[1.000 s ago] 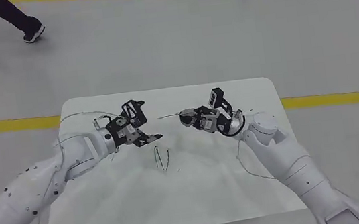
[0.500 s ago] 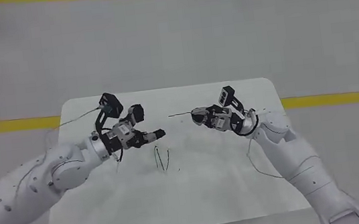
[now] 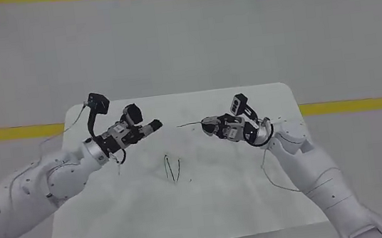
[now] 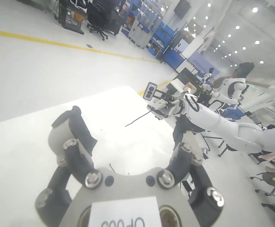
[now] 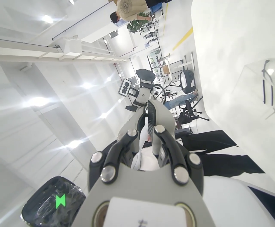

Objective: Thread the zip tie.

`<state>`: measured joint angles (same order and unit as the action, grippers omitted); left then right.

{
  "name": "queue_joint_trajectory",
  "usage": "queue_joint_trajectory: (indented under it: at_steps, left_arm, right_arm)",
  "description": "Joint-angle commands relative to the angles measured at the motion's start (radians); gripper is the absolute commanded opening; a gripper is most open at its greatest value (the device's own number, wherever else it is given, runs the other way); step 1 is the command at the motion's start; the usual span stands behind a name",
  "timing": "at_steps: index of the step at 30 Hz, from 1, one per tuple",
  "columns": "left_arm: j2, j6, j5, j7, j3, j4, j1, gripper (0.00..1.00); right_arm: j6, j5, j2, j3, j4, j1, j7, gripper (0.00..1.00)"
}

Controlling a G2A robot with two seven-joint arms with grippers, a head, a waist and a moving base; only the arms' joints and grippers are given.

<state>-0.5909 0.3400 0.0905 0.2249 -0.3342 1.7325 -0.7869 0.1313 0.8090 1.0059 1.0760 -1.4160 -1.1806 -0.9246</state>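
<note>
Cataloguing the top view: right gripper (image 3: 207,124) is clamped on the zip tie (image 3: 188,123). The thin free end sticks straight out from its tips toward the left gripper (image 3: 151,127), which hangs apart from that end, above the table (image 3: 259,204). Spare ties (image 3: 173,168) lie on the table below the gap between the two grippers.

Left wrist view: left gripper (image 4: 129,123) is spread wide and empty. Ahead of it, the right gripper (image 4: 158,110) points the zip tie (image 4: 137,119) back at it.
- Advice: steady the right gripper and bring the spread jaws level with the free end, in line with the strip.
- Pinch near the tip, as the strip looks springy and likely to flick aside.
- Writing: the white label (image 4: 122,211) behind the fingers carries dark print, cropped and unreadable.

Right wrist view: right gripper (image 5: 149,107) has its fingers pressed together.
- Spare ties (image 5: 264,90) lie well off to one side.
- Writing: the label (image 5: 148,212) is cropped likewise, and a green lit mark shows on the black module (image 5: 53,200).
</note>
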Motion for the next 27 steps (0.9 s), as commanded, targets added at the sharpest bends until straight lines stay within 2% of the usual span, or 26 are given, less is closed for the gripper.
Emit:
queue_joint_trajectory:
  at_steps: [1,5,7,9,11,14,16,18,19,22,25,27]
  left_arm:
    - [0.000,0.000,0.004,0.001,0.000,0.000,0.000,1.00]
    - [0.000,0.000,0.004,0.001,0.000,0.000,0.000,1.00]
    - [-0.003,-0.003,0.001,-0.028,-0.004,0.000,-0.002,1.00]
    - [-0.007,0.000,-0.077,-0.050,-0.025,-0.007,-0.002,1.00]
    - [-0.007,0.000,-0.164,-0.112,-0.049,-0.004,0.007,1.00]
    - [0.000,0.000,-0.313,-0.269,-0.101,0.016,0.018,1.00]
    - [0.006,0.000,-0.444,-0.388,-0.152,0.033,0.009,1.00]
    - [0.011,0.000,-0.549,-0.511,-0.209,0.026,-0.005,1.00]
    - [0.012,0.000,-0.617,-0.603,-0.250,0.018,-0.020,1.00]
    - [0.008,0.000,-0.745,-0.822,-0.353,-0.026,-0.066,1.00]
    - [-0.009,0.000,-0.887,-1.070,-0.484,-0.081,-0.136,1.00]
    - [-0.031,0.000,-0.958,-1.218,-0.574,-0.122,-0.195,1.00]
  right_arm:
    - [0.000,-0.001,0.001,0.000,-0.002,-0.001,0.000,0.00]
    - [0.000,-0.001,0.001,0.000,-0.002,-0.001,0.000,0.00]
    - [0.000,-0.001,0.001,0.000,-0.002,-0.001,0.000,0.00]
    - [0.000,-0.001,0.001,0.000,-0.002,-0.001,0.000,0.00]
    - [0.000,-0.001,0.001,0.000,-0.002,-0.001,0.000,0.00]
    - [0.000,-0.001,0.001,0.000,-0.002,-0.001,0.000,0.00]
    - [0.000,-0.001,0.001,0.000,-0.002,-0.001,0.000,0.00]
    - [0.000,-0.001,0.001,0.000,-0.002,-0.001,0.000,0.00]
    - [0.000,-0.001,0.001,0.000,-0.002,-0.001,0.000,0.00]
    - [0.000,-0.001,0.001,0.000,-0.002,-0.001,0.000,0.00]
    - [0.000,-0.001,0.001,0.000,-0.002,-0.001,0.000,0.00]
    - [0.000,-0.001,0.001,0.000,-0.002,-0.001,0.000,0.00]
